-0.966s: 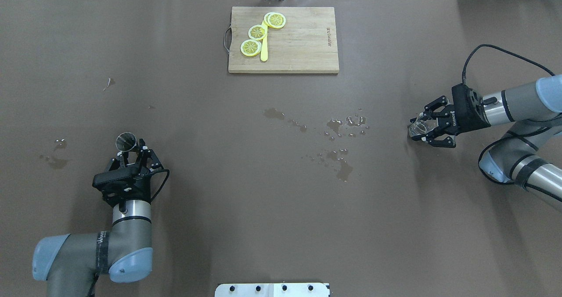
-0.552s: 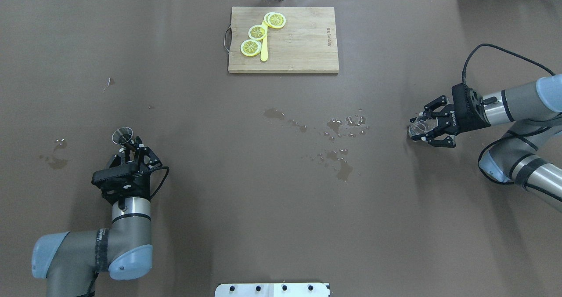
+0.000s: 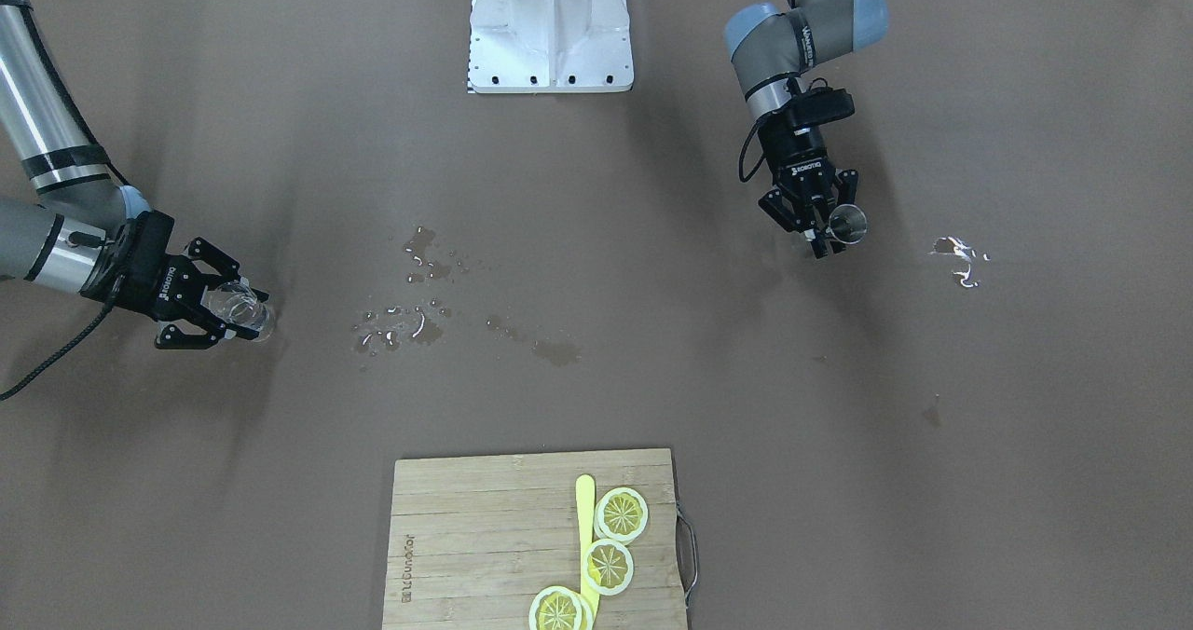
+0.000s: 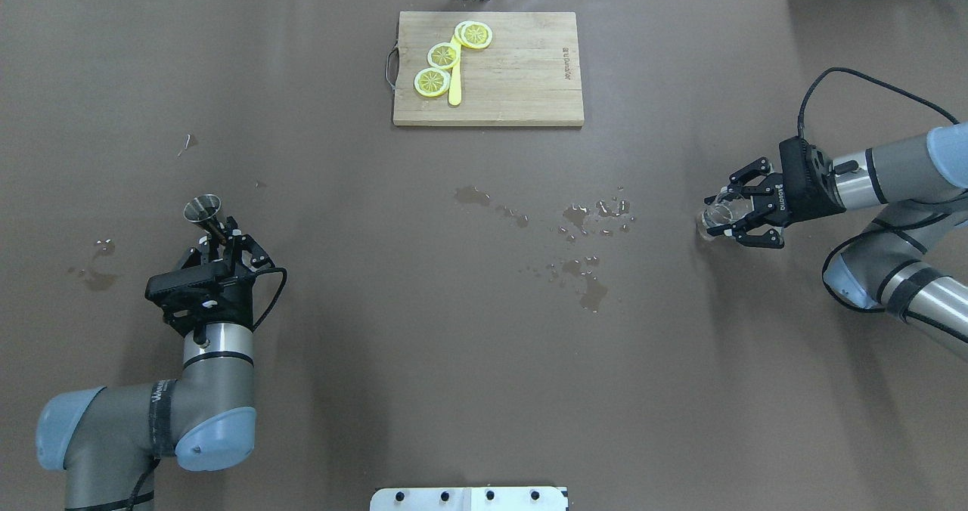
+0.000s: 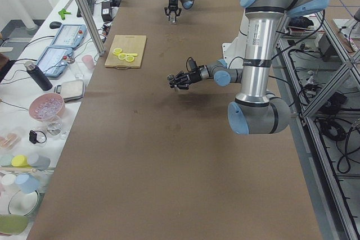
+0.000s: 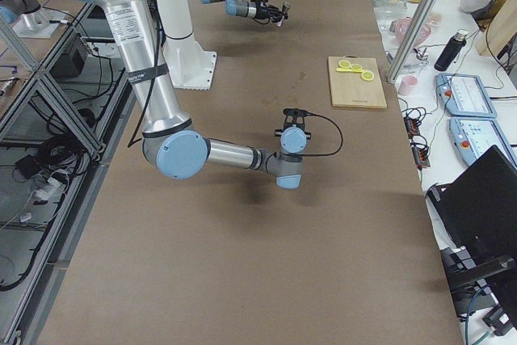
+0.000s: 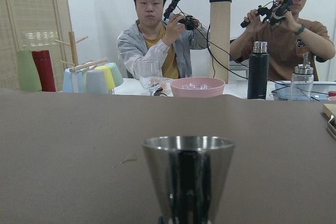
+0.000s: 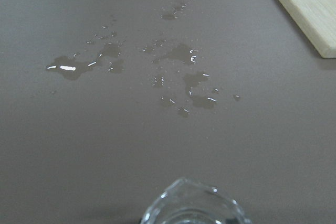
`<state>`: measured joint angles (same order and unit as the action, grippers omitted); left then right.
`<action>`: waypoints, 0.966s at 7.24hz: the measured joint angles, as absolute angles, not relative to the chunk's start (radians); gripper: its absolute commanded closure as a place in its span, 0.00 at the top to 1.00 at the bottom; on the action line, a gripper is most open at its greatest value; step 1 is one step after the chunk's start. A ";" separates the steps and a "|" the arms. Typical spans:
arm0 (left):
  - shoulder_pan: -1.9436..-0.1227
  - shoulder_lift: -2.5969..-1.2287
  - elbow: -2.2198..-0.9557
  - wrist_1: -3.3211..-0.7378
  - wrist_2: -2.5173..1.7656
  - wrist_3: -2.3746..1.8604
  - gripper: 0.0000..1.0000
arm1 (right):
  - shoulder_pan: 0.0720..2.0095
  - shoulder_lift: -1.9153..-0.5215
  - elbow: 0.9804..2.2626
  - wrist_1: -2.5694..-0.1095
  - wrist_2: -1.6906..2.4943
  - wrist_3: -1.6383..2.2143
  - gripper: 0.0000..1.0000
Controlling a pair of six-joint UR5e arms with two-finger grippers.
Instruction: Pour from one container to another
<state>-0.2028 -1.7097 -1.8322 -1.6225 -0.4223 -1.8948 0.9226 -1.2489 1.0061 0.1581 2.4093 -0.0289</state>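
A grey steel jigger (image 4: 203, 210) is held well above the table at the near left, with my left gripper (image 4: 220, 240) shut on its lower cone. Its open cup shows at the lower middle of the left wrist view as the jigger (image 7: 189, 176) and shows across the table as the jigger (image 3: 846, 223). A small clear glass tumbler (image 4: 714, 220) is at the far right, and my right gripper (image 4: 727, 220) is shut on it from the side. Only the tumbler's rim (image 8: 192, 206) shows in the right wrist view. I cannot tell whether the tumbler (image 3: 246, 311) touches the table.
A wooden cutting board (image 4: 522, 80) with three lemon slices and a yellow knife lies at the far middle. Water puddles (image 4: 584, 220) spread over the table's middle, and smaller ones (image 4: 94, 273) lie at the left. Two people and some drinkware are beyond the far edge.
My left gripper has carried the jigger up and slightly left. My right gripper has shifted a little forward and inward with the tumbler.
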 measured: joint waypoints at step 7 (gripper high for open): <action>-0.247 -1.831 -1.659 -2.373 -0.426 -1.114 0.00 | 1.023 -1.225 1.041 0.156 2.420 -0.024 0.00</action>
<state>-0.2467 -1.8306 -1.6587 -2.3734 -0.4255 -1.1135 1.0227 -1.2249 1.0410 0.1557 2.4205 -0.0241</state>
